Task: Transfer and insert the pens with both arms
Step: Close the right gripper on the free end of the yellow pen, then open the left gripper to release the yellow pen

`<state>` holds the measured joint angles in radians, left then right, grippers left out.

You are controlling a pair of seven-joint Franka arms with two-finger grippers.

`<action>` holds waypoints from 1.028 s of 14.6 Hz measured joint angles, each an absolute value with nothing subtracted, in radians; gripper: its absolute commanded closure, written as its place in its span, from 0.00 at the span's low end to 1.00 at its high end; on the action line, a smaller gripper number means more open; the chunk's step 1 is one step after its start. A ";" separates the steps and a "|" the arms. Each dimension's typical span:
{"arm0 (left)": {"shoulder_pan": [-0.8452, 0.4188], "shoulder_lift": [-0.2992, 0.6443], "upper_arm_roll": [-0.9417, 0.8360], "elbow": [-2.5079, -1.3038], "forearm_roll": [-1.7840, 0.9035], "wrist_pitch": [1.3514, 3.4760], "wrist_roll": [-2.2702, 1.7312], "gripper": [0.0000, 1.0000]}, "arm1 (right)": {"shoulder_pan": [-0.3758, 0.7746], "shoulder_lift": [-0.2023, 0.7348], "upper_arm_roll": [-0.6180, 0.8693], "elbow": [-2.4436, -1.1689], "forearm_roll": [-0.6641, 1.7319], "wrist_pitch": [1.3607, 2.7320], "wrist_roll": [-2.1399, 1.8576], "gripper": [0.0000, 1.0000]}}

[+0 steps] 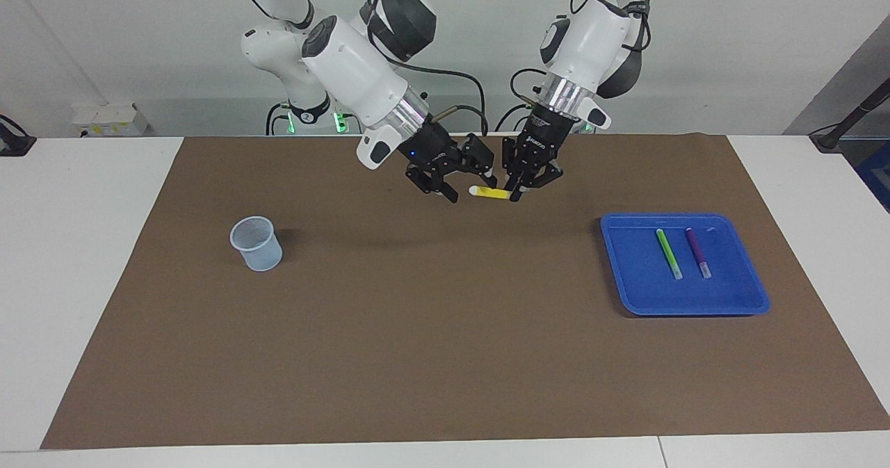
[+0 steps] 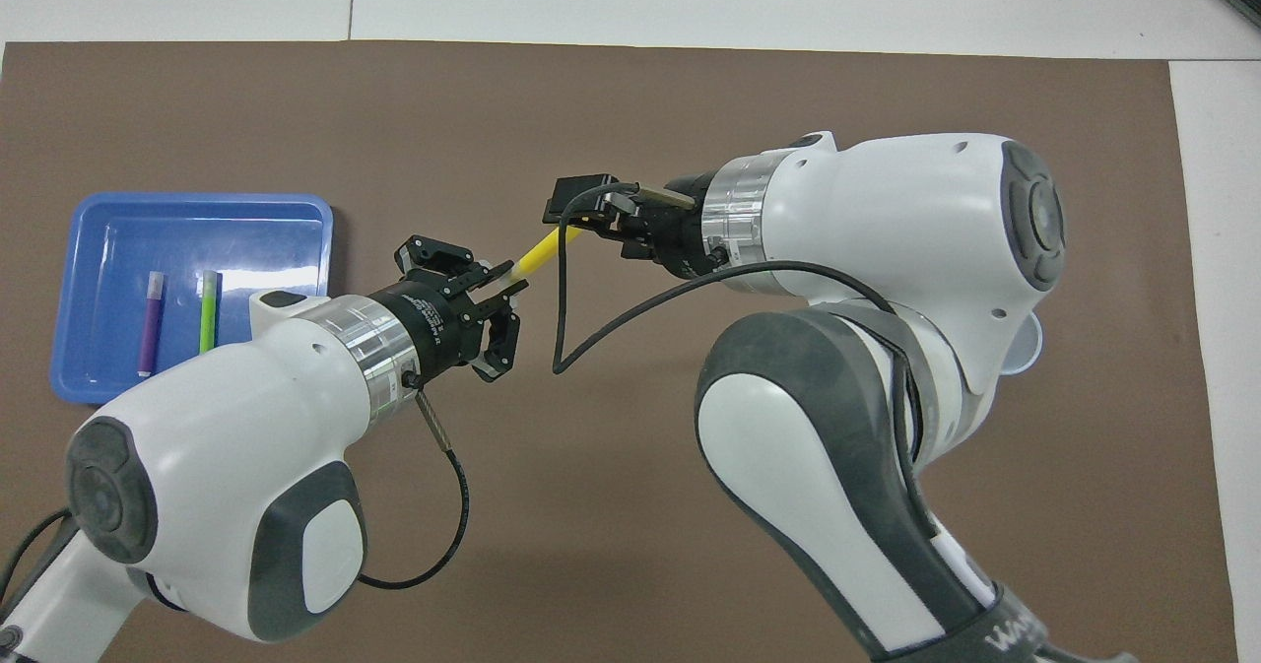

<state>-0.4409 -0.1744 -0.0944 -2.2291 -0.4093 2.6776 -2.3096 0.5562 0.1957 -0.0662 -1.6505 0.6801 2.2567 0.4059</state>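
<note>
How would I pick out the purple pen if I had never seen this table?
Find the blue tray on the brown mat, toward the left arm's end of the table. Two pens lie side by side in it, apart from each other. The purple pen is the darker one, farther from the table's middle than the lime green pen.

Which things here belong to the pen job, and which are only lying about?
Job:
yellow pen, held by the left gripper, right gripper at its other end
green pen
purple pen
blue tray
pale blue cup

Lying about:
brown mat
</note>
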 measured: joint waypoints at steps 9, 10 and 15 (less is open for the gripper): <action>-0.441 -0.187 -0.095 -2.231 -0.409 2.678 -2.310 1.00 | 0.551 0.195 -0.070 -1.632 0.680 2.239 0.406 0.34; -0.441 -0.187 -0.095 -2.231 -0.409 2.678 -2.310 1.00 | 0.550 0.195 -0.070 -1.630 0.680 2.239 0.406 0.39; -0.441 -0.193 -0.099 -2.232 -0.408 2.677 -2.310 1.00 | 0.548 0.195 -0.070 -1.628 0.680 2.240 0.406 0.49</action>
<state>-0.4409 -0.1926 -0.0986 -2.2318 -0.4085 2.6773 -2.3098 0.5476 0.1953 -0.0700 -1.6276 0.6800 2.2400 0.4059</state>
